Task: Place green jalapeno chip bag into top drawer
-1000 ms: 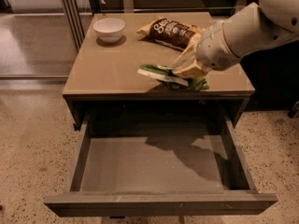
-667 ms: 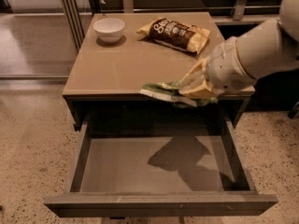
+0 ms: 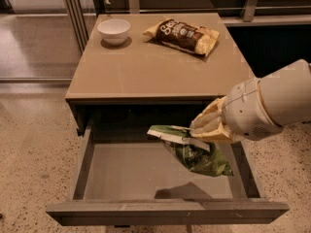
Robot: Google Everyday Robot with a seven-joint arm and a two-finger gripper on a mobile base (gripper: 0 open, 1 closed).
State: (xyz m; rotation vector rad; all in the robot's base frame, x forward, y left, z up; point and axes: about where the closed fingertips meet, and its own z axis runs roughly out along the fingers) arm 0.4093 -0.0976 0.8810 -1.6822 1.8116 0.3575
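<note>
Top drawer [image 3: 116,178] now beneath jaws, bag [image 3: 197,155]

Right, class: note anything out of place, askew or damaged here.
Nothing spilled or broken. The green jalapeno chip bag hangs crumpled and tilted from the gripper, above the open top drawer, towards its right side.

My tool [image 3: 203,129], gripping the green jalapeno chip bag [image 3: 197,155], has moved forward off the desk [image 3: 146,67] and lower; the bag now hangs over the right half of the top drawer [image 3: 165,210].
</note>
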